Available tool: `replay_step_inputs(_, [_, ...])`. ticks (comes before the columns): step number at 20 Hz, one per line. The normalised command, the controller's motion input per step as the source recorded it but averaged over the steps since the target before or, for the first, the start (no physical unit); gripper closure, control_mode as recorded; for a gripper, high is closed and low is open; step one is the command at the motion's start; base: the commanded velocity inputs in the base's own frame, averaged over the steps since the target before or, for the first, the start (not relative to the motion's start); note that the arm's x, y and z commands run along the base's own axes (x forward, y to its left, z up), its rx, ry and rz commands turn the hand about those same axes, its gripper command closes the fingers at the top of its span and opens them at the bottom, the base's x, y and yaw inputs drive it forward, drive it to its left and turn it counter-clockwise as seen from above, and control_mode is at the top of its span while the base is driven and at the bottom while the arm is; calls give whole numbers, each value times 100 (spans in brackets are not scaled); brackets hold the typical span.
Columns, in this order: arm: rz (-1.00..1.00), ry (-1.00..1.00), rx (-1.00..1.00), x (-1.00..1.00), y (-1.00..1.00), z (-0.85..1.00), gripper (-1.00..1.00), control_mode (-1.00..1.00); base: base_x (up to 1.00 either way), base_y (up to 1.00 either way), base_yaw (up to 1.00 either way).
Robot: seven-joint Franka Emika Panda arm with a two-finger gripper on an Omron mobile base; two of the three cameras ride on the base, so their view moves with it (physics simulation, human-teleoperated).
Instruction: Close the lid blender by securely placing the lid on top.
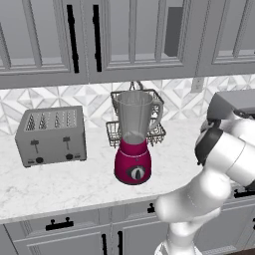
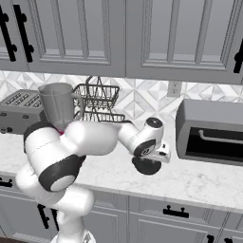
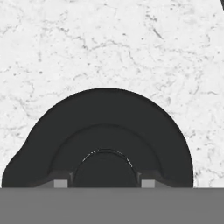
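We see the end effector point(image 3: 100, 183) clamped on the lid point(image 3: 105, 131), right of the uncapped blender point(image 1: 133, 144); lifting and placing remain.

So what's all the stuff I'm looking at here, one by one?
blender: one, magenta base with clear grey jar, mid-counter, jar open on top
lid: one, nearly black, flat on the counter right of the blender, under the hand
toaster: one, grey, four slots, left of the blender
wire rack: one, dark, behind the blender against the wall
toaster oven: one, grey, far right of the counter
counter: one, white marble
cabinets: grey, dark handles, above and below
gripper: one, dark fingers shut on the lid's knob, on a white arm
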Motion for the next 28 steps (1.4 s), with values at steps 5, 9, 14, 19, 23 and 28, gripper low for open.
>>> replay_step_inputs(5, [4,-16,0,-41,2,69,100,-100,0,0,0])
replay_step_inputs(9, [6,-13,0,-41,10,76,100,-100,0,0,0])
replay_step_inputs(14, [6,-9,0,-33,20,83,100,-100,0,0,0])
replay_step_inputs(19, [7,-2,0,-25,36,96,100,-100,0,0,0])
replay_step_inputs(23, [7,0,0,-19,53,94,100,-100,0,0,0])
replay_step_inputs(28, [2,3,0,-3,48,82,100,-100,0,0,0])
